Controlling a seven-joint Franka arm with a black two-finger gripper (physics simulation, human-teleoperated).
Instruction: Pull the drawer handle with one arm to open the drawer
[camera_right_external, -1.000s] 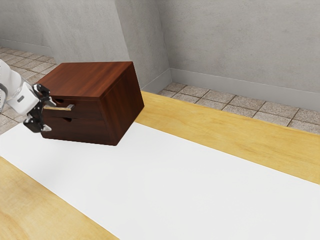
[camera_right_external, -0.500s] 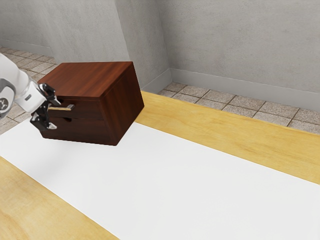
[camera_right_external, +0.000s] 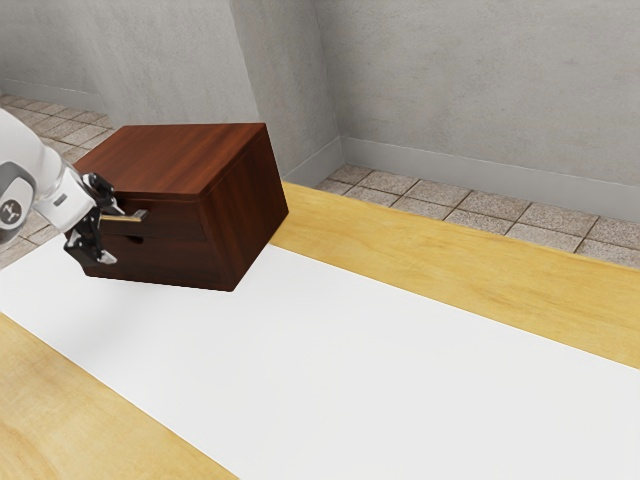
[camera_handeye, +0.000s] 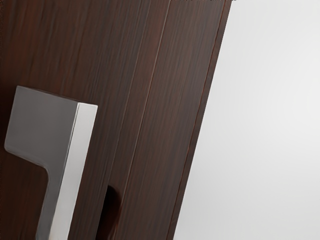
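A dark wooden drawer box stands on the white mat at the exterior view's left. A thin metal handle sticks out of its front, and the drawer front looks flush with the box. My gripper is at the handle's end, open. One finger stands above the bar and one below, without pinching it. In the wrist view the grey handle is very close, against the dark drawer front.
The white mat covers the middle of the wooden table and stretches to the exterior view's right. Behind the box are a grey wall and a tiled floor.
My hand has moved a little toward the exterior view's right, closer to the drawer front, so its fingers now straddle the handle. The box has not moved.
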